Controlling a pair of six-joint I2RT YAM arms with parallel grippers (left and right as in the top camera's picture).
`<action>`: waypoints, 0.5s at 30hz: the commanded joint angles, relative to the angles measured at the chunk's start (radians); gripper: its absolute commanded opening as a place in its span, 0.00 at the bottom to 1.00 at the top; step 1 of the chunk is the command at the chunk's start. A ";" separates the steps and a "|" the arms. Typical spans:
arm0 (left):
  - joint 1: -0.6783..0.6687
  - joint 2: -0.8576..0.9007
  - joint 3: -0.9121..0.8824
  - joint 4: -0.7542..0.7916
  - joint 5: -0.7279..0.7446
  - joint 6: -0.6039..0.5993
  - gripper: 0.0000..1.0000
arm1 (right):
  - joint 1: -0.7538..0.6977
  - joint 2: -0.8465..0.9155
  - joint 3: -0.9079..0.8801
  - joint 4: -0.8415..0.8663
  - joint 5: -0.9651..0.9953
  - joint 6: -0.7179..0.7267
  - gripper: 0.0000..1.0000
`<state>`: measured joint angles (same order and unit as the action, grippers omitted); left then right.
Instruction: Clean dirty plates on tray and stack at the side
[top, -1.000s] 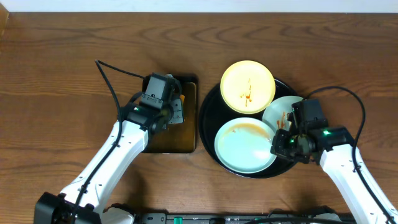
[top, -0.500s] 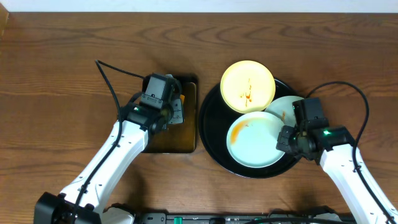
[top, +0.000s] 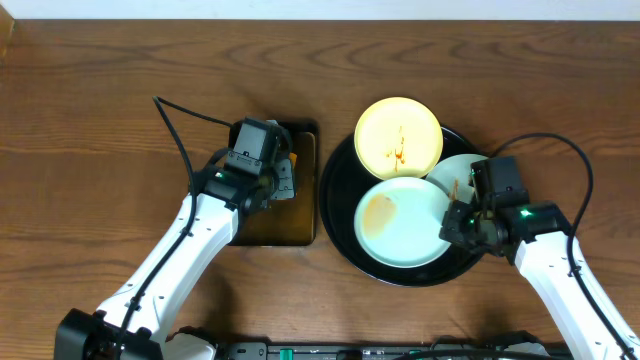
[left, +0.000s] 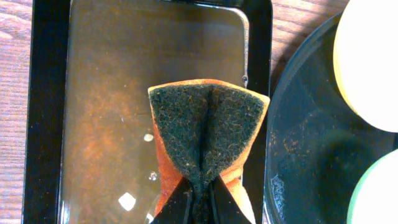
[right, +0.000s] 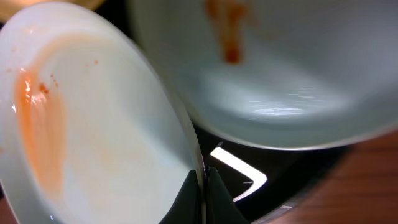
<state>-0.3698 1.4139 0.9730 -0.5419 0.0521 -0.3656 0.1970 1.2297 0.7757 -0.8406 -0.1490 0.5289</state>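
On the round black tray (top: 338, 203) lie three dirty plates. The pale yellow plate (top: 398, 138) with a sauce streak is at the back. A mint-white plate (top: 400, 222) with an orange smear lies at the front, and my right gripper (top: 451, 224) is shut on its right rim (right: 198, 158), which is tilted up. The other mint-white plate (top: 452, 176) lies partly under my right arm, its red smear (right: 229, 31) showing. My left gripper (left: 199, 202) is shut on an orange sponge (left: 208, 134) with a dark scouring face, over the pan.
A rectangular dark pan (top: 302, 215) holding brownish water (left: 118, 112) stands left of the tray. Bare wooden table (top: 90, 120) stretches to the left and back. Cables run from both arms.
The right gripper has shifted and turned the front mint-white plate by its rim; its smear is now at the left. The left arm has not moved.
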 joint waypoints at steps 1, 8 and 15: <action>0.003 0.008 -0.003 0.000 -0.012 0.013 0.08 | -0.003 0.001 0.021 -0.003 -0.159 -0.051 0.01; 0.003 0.008 -0.003 0.000 -0.012 0.013 0.08 | -0.001 0.001 0.021 -0.021 -0.095 -0.018 0.01; 0.003 0.008 -0.003 0.000 -0.012 0.013 0.08 | 0.000 0.001 0.021 -0.028 -0.012 0.001 0.01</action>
<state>-0.3698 1.4139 0.9730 -0.5423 0.0521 -0.3656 0.1970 1.2297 0.7765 -0.8669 -0.2192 0.4938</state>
